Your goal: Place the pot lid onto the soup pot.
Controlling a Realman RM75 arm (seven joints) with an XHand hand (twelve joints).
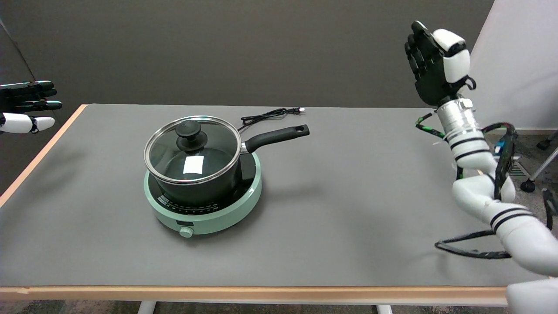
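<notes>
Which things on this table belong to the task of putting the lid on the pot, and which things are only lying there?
Belonging to the job:
- pot lid, glass, already sitting on the pot
- soup pot, black, long handle
- right hand, raised in the air, holding nothing

Just lying about:
- green cooker under the pot
- power cord behind the pot
- left hand, idle

A single head view is given, taken from above the near edge of the counter (pixel 331 183), angled down and across toward the far wall.
</notes>
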